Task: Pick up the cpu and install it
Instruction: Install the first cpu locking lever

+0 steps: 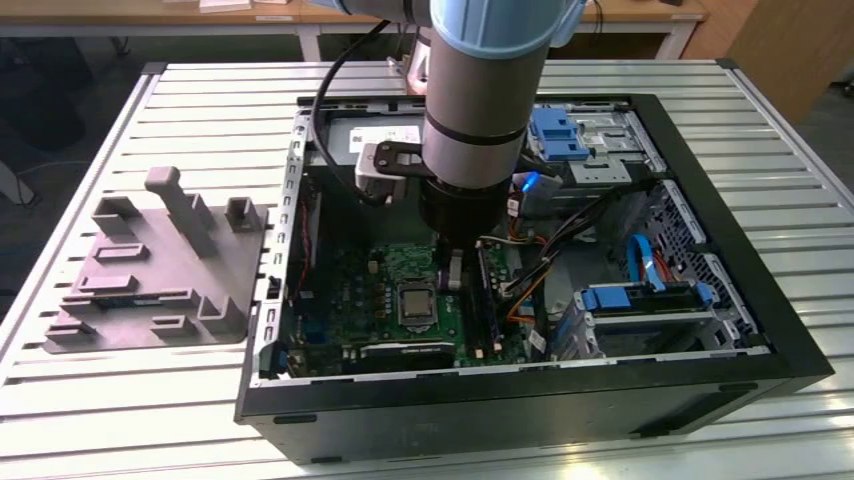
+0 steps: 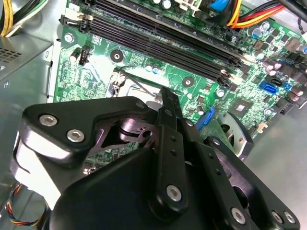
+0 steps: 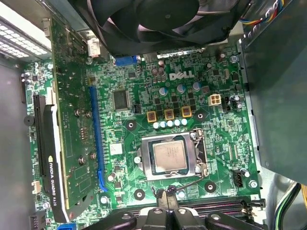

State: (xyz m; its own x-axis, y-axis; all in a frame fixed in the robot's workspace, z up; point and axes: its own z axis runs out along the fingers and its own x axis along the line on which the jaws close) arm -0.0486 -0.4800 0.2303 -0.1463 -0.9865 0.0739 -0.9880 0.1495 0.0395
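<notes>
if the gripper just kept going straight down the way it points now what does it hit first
Probably the green motherboard, just beside the silver socket frame where the cpu sits. The gripper points at the board near the frame's edge; depth is unclear, so the frame's wire lever could come first.

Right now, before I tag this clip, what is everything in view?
cpu: one, silver-grey, lying in the socket frame
socket frame: one, silver, on the motherboard
motherboard: one, green, inside the case
expansion card: one, green, standing on the motherboard
fan: one, black, at the board's edge
case: one, black, open on the table
fixture: one, grey, at the exterior view's left
table: one, pale, slatted
arm: one, grey
gripper: one, black, jaws together, empty, beside the socket frame
</notes>
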